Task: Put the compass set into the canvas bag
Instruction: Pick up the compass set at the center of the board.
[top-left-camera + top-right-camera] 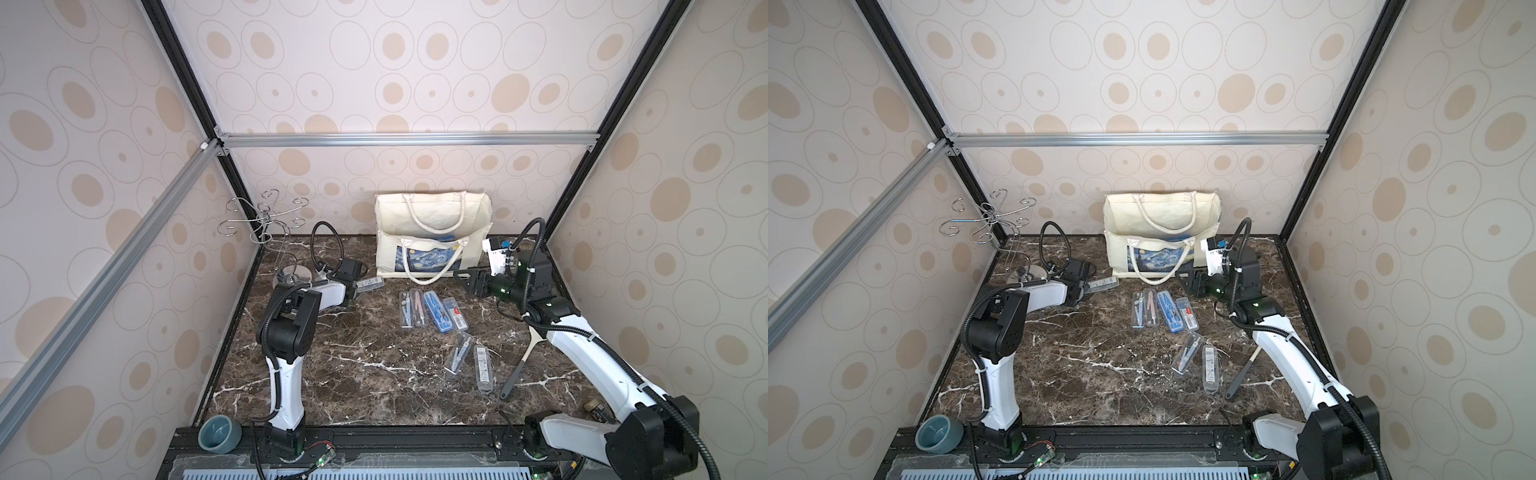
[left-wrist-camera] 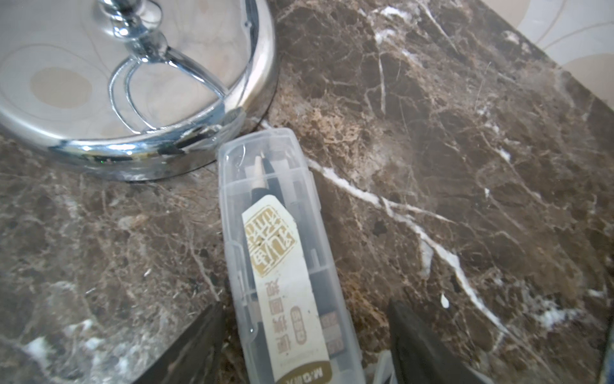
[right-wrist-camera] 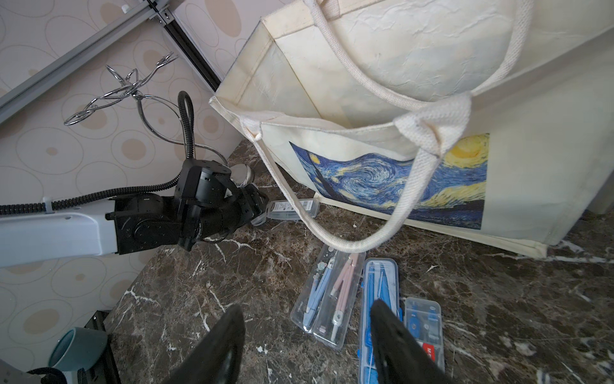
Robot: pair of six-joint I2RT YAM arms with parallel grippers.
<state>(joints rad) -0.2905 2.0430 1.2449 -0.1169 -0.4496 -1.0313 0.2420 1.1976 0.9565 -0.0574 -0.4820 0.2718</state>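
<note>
The canvas bag stands open at the back of the marble table, starry print facing forward, one rope handle drooping over its front. A clear compass set case lies on the table left of the bag. My left gripper straddles its near end, open, with a gap showing on one side. My right gripper hovers open and empty in front of the bag's right corner.
Several more compass cases lie in a row mid-table, with two others nearer the front. A chrome hook stand has its base right beside the straddled case. A spatula and a teal bowl lie near the front.
</note>
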